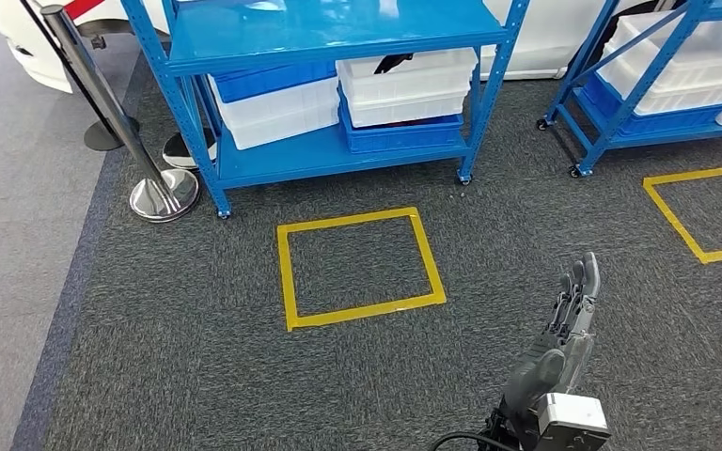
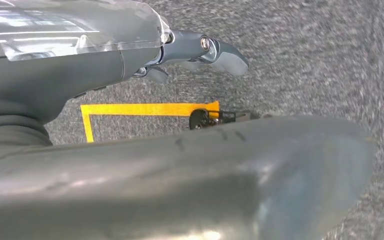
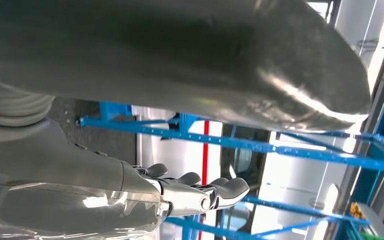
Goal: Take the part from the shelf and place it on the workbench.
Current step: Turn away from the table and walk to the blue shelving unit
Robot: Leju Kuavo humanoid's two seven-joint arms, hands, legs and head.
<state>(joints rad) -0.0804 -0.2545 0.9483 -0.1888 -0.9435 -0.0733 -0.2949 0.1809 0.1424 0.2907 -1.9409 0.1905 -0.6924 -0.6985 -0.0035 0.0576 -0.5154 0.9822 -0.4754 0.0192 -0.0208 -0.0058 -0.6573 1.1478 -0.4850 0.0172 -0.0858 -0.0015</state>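
Observation:
The blue shelf (image 1: 338, 150) stands ahead in the head view, with blue and white bins on its lower board. A dark thing (image 1: 393, 63) pokes out of the upper white bin (image 1: 404, 80); I cannot tell if it is the part. My right hand (image 1: 564, 329) is raised at the lower right, short of the shelf, its fingers (image 3: 215, 192) straight and holding nothing. In the left wrist view my left hand (image 2: 195, 50) hangs over the carpet with its fingers extended and nothing in it.
A yellow taped square (image 1: 367, 308) marks the grey carpet in front of the shelf, and another (image 1: 675, 220) lies to the right. A second blue shelf (image 1: 639, 132) with bins stands at the right. A chrome barrier post (image 1: 103, 103) leans at the left.

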